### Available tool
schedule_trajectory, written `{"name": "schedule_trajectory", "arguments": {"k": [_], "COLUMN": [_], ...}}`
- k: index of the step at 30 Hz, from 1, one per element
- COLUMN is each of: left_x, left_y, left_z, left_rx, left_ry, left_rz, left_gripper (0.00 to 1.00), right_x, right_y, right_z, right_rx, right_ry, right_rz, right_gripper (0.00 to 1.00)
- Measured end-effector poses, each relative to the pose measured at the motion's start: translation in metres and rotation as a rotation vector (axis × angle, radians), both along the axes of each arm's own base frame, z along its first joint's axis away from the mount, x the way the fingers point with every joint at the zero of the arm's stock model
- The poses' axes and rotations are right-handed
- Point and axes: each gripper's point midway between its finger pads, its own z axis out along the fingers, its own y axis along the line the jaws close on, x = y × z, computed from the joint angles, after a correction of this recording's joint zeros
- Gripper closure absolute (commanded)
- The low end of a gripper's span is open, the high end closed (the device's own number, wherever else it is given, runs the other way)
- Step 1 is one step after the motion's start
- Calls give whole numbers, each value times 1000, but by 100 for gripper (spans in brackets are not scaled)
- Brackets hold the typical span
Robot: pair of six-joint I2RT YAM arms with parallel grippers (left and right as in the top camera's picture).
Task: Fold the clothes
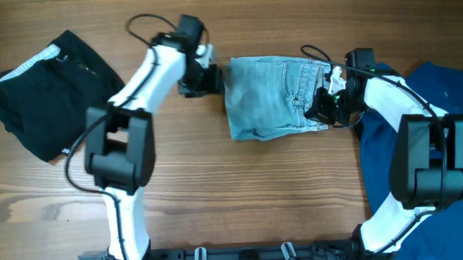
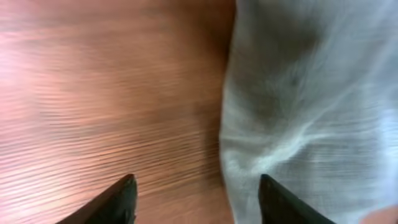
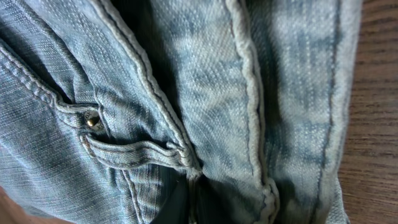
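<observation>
The pale blue denim shorts (image 1: 269, 98) lie folded at the back middle of the table. My left gripper (image 1: 214, 78) is open at their left edge. In the left wrist view its jaws (image 2: 196, 186) straddle that edge, one finger over wood, the other over the denim (image 2: 311, 93). My right gripper (image 1: 323, 107) is at the shorts' right end. In the right wrist view its fingers (image 3: 189, 199) are shut on a stitched seam of the denim (image 3: 186, 74) beside a pocket rivet. The black garment (image 1: 48, 82) lies at far left. The royal-blue top (image 1: 439, 92) lies at far right.
The wooden table (image 1: 242, 199) stretches bare in front of the shorts. The right arm reaches over the royal-blue top. Cables loop above both wrists. The arm bases stand at the front edge.
</observation>
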Motion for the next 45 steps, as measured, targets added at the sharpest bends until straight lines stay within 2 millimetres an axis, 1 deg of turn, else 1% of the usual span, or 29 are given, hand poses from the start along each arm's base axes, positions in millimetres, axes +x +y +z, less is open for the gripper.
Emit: {"name": "schedule_trajectory", "arguments": {"k": [1,3,4,5,6,9,10,12,13,16,17,19,21,23,24,25,26,28,30,32,34,36,37,38,40,41,43,44,45], "left_x": [3,6,3,-2,-8,-40,-46,-59,-62,-72,-75,-87,-99,-99,-102,-101,-97,-85,-62,-31,-12,3,10,13,17,14,-2,-11,-20], "left_y": [4,3,-1,-6,-9,-25,-28,-38,-44,-61,-64,-72,-74,-71,-64,-61,-52,-27,2,42,78,104,112,114,108,103,97,94,92], "left_z": [8,22,26,27,27,27,26,26,26,24,21,11,-3,-23,-34,-36,-37,-42,-44,-42,-39,-35,-28,-21,-8,-5,0,4,6], "left_rx": [-16,-60,-82,-101,-111,-113,-107,-97,-95,-68,-35,31,69,88,102,98,117,174,194,216,224,194,160,135,80,63,49,46,45], "left_ry": [-12,-24,-13,6,25,129,148,173,173,157,150,147,160,151,162,151,136,114,78,25,17,18,23,28,31,41,98,130,159], "left_rz": [14,19,13,6,-3,-50,-59,-91,-108,-159,-167,-186,-188,-138,-108,-77,-34,41,138,261,352,410,432,436,413,393,371,360,350], "left_gripper": [34,82,94,96,96,96,96,96,96,96,96,96,96,96,96,96,96,96,95,94,92,88,84,81,75,72,65,57,51], "right_x": [0,0,0,0,0,-3,-6,-11,-10,6,13,16,17,17,17,17,16,16,19,29,42,53,59,61,63,60,48,39,32], "right_y": [0,0,0,0,0,1,1,1,0,-1,-2,-4,-5,-7,-7,-7,-7,-7,-8,-8,-5,4,12,17,40,52,72,81,84], "right_z": [0,0,0,0,1,5,7,18,27,72,96,123,131,130,130,129,129,129,131,135,137,132,123,117,92,80,54,41,31], "right_rx": [0,0,0,1,1,-1,-3,-14,-22,-46,-56,-69,-76,-81,-82,-82,-83,-83,-85,-89,-90,-86,-80,-76,-45,-27,1,6,2], "right_ry": [0,0,-2,-5,-8,-26,-27,-52,-84,-263,-353,-438,-458,-447,-446,-444,-439,-438,-453,-497,-550,-577,-579,-572,-550,-531,-470,-427,-388], "right_rz": [0,0,3,11,19,70,84,108,115,120,117,103,88,67,64,62,59,56,55,52,58,78,98,111,188,232,306,338,357], "right_gripper": [95,95,95,95,95,94,93,91,88,86,86,87,87,88,88,88,87,87,87,87,87,87,86,84,82,82,84,87,90]}}
